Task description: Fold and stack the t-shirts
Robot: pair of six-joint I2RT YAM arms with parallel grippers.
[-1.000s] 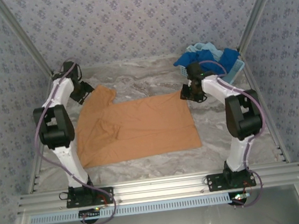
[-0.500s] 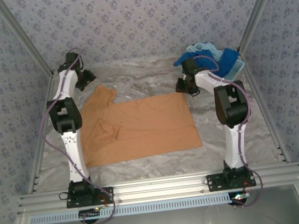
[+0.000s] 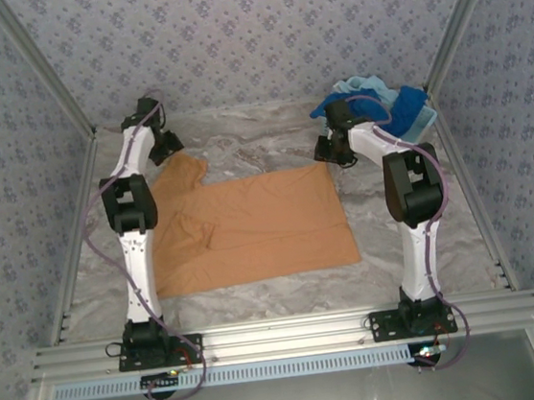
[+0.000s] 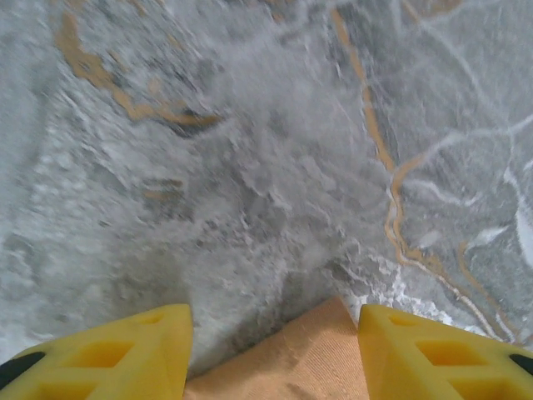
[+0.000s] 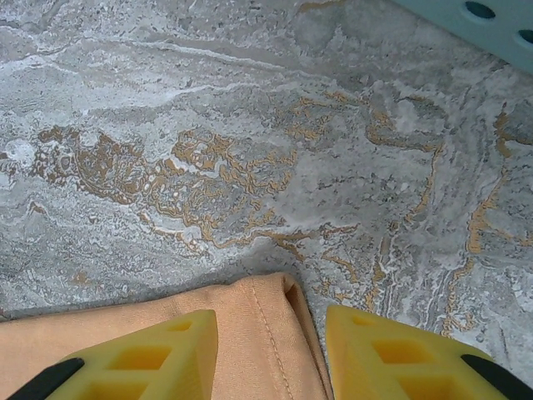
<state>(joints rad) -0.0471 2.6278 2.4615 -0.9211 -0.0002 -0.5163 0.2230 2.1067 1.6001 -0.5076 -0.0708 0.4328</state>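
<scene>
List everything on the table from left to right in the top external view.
left gripper → flat orange-tan cloth t-shirt → right gripper → light blue perforated plastic basket, heaped with pale aqua t-shirt and royal blue t-shirt

Soft, matt, finely ribbed cloth in the orange-tan t-shirt, stitched at the hem. Smooth marble-patterned tabletop, low sheen. Matt yellow moulded plastic on the fingers. Perforated pale blue plastic basket. Bare grooved metal frame rail.
</scene>
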